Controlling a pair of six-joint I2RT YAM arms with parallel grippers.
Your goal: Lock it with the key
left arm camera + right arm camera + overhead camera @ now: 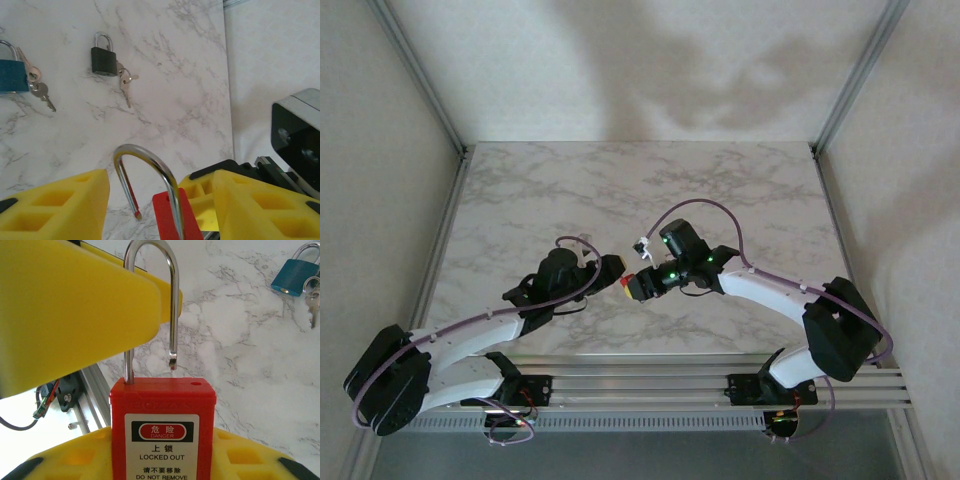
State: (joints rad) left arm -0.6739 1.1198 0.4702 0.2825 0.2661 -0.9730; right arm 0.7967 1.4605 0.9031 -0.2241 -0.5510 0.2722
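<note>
red padlock (pixel 162 440) | yellow fingers (pixel 65 315) | blue padlock (pixel 295 276) | black padlock (pixel 103 61) | white, grey-veined marble table (pixel 250 365)

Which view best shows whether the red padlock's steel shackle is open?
Right wrist. The red plastic safety padlock faces the camera, and its steel shackle is seen whole, free end lifted clear of its hole. Left wrist shows the shackle's arch and a corner of the red body. In top external it is a small red patch.
</note>
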